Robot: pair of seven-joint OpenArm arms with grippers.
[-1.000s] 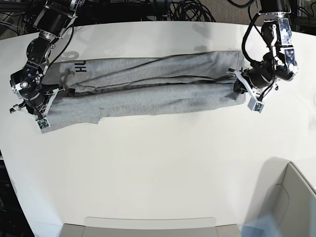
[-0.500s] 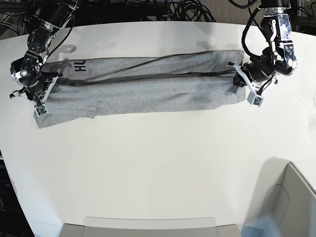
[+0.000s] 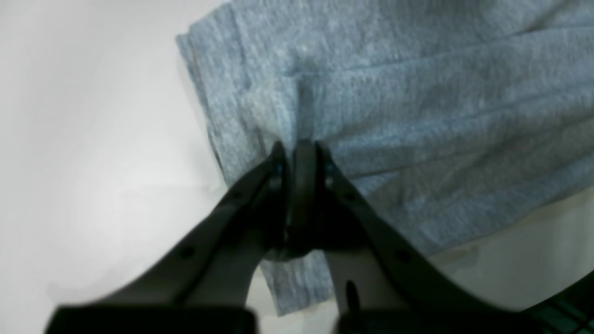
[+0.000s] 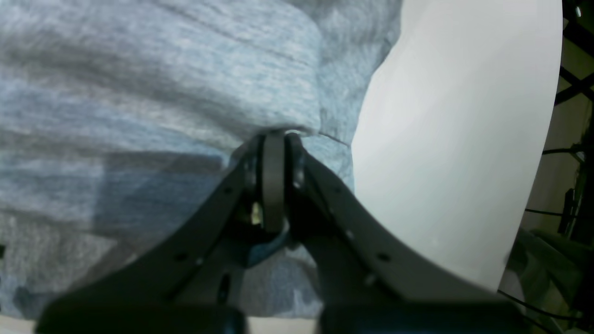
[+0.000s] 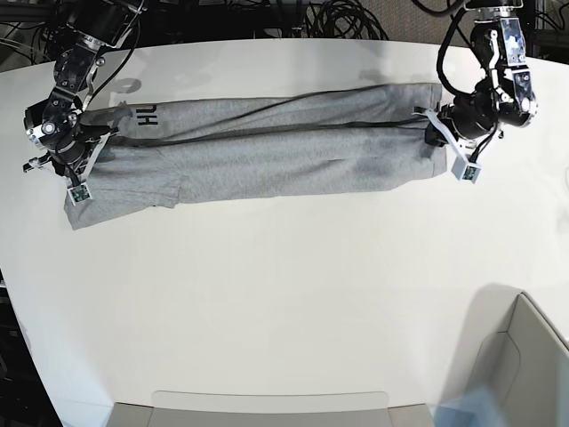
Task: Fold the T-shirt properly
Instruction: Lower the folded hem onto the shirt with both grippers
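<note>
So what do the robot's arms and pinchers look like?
Both arms are black and silver metal, built from chunky round joints, with black cables looping along them. The left gripper and right gripper have long, thin black fingers that curve inward like tongs, dotted with small screw holes. A small white tab with a green patch sticks out beside each one.

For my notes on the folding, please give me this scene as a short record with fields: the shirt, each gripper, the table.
shirt: T-shirt, grey, lying as a long band across the table, a few black letters showing near one end
left gripper: left gripper shut on the shirt's edge at one end
right gripper: right gripper shut on the cloth at the opposite end
table: white table; near corner holds a pale bin
</note>
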